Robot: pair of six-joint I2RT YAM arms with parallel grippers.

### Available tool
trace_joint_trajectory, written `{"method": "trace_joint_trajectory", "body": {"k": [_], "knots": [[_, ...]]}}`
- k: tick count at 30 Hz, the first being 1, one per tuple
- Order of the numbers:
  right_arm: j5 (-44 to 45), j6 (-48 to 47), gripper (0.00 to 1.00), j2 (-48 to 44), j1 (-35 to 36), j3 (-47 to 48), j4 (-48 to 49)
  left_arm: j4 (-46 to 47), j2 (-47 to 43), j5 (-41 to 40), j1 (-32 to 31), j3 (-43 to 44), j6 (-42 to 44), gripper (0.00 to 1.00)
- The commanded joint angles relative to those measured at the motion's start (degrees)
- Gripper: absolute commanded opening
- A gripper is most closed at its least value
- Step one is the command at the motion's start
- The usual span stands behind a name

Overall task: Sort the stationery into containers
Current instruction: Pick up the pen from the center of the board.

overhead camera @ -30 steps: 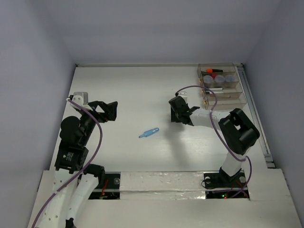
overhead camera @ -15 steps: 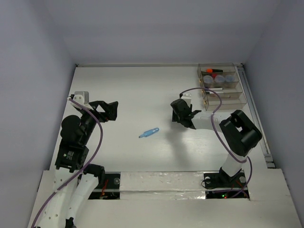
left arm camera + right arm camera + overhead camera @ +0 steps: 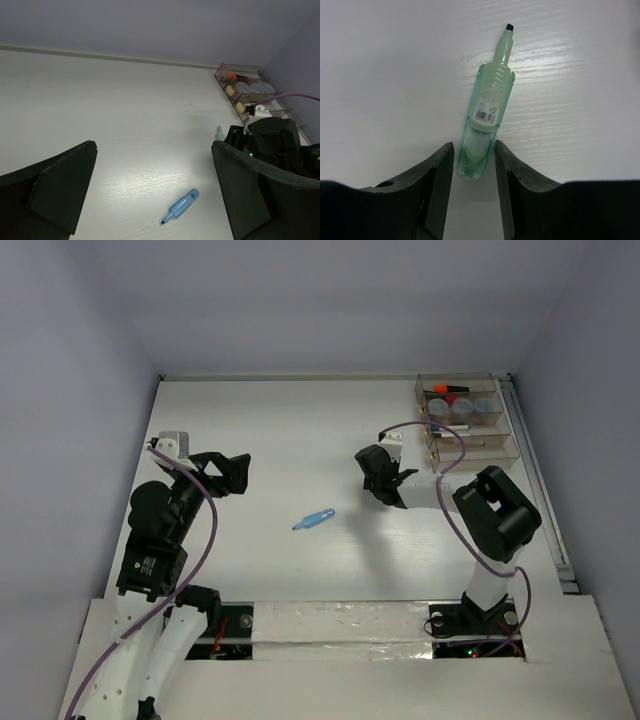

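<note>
One light blue highlighter [image 3: 314, 519] is seen mid-frame on the white table [image 3: 300, 430], enclosed by grey walls. The contents of the organiser [image 3: 465, 420], upper right, are poorly resolved.

Left wrist view: the left gripper [image 3: 154, 150] is spread wide and empty.

Right wrist view: the pale green highlighter [image 3: 487, 112] is bracketed at its rear end by the part-closed right gripper [image 3: 474, 150]; whether it is gripped cannot be told.

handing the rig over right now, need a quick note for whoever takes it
Left end effector: open, empty, over the left of the table.
Right end effector: jaws either side of the pale green highlighter, which lies flat on the table; firm grip unclear.
Light blue highlighter: loose mid-table.
Done: orange highlighter and round pots sit in the clear organiser, far right.
Left: both loose highlighters into the organiser.
</note>
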Motion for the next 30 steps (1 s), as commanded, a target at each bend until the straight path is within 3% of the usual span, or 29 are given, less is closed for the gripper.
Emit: {"method": "trace_joint_trajectory", "body": {"k": [1, 6, 9, 12, 17, 19, 23, 30], "knots": [[0.9, 1.9, 0.44, 3.7, -0.7, -1.1, -3.0, 3.3, 0.3, 0.8, -0.3, -0.9, -0.2, 0.99], [0.7, 2.1, 0.48, 4.4, -1.2, -0.8, -2.7, 3.3, 0.4, 1.1, -0.3, -0.9, -0.3, 0.99], [1.1, 2.1, 0.4, 4.4, -1.2, -0.9, -2.7, 3.3, 0.5, 1.0, -0.3, -0.9, -0.3, 0.99], [0.7, 2.4, 0.39, 3.7, -1.2, -1.7, -3.2, 3.4, 0.5, 1.2, -0.3, -0.9, -0.3, 0.99], [-0.2, 2.7, 0.52, 1.3, -1.2, -4.9, -3.1, 3.4, 0.4, 1.2, -0.3, -0.9, -0.4, 0.99], [-0.5, 2.8, 0.52, 1.1, -1.2, -5.6, -2.8, 3.5, 0.3, 1.2, -0.3, -0.9, -0.4, 0.99], [-0.5, 2.9, 0.42, 0.9, -1.2, -6.1, -2.7, 3.5, 0.2, 1.2, -0.3, -0.9, -0.4, 0.99], [-0.9, 2.8, 0.38, 1.6, -1.2, -5.5, -3.2, 3.4, 0.2, 1.2, -0.3, -0.9, -0.4, 0.99]]}}
